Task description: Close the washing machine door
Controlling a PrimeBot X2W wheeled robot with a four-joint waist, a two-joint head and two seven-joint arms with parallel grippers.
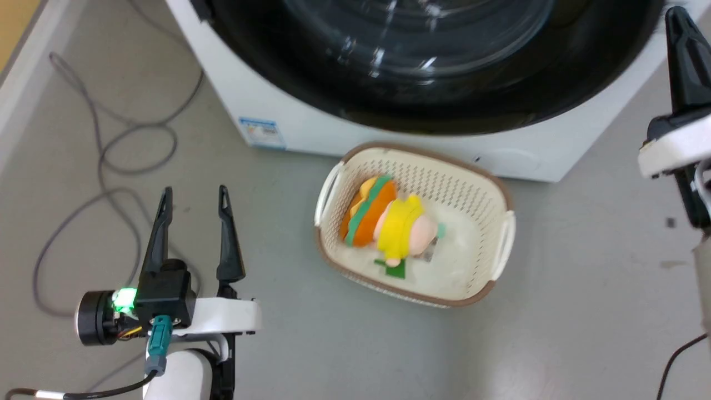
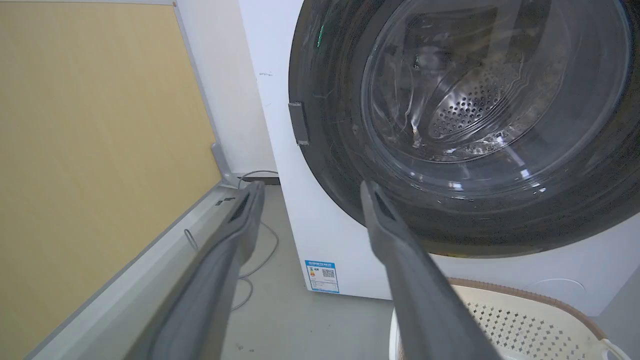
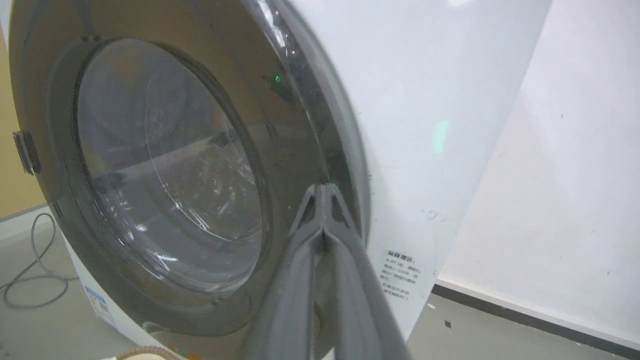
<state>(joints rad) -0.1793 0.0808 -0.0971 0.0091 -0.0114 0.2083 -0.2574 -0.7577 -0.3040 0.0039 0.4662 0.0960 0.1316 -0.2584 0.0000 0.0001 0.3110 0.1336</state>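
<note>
Left arm: it is reaching low over the grey floor, wrist level, with the left gripper (image 1: 195, 189) pointing toward the machine. Its two dark fingers are standing well apart with nothing between them; a green light is glowing on the wrist housing.

Right arm: it is extending forward along the right side of the head view, with the right gripper (image 3: 324, 187) raised toward the machine front. Its fingers are pressing together at the tips and are gripping nothing.

The washing machine door (image 1: 433, 105) is sitting at the front of the white washing machine (image 1: 311, 128), its glossy black rim appearing to lie flush against the cabinet. Whether it is latched cannot be told. The perforated steel drum is showing through the bulging glass in the left wrist view.

Relative position: the left gripper is hanging well apart from the door, ahead of its lower left part. The right gripper's tips are sitting just beside the door's right rim edge; contact cannot be confirmed.

A cream basket (image 1: 502, 189) with a brown rim is standing on the floor just in front of the machine, between the two grippers, and is holding a plush toy (image 1: 389, 222). Grey cables (image 1: 111, 150) are lying looped on the floor at the left.
</note>
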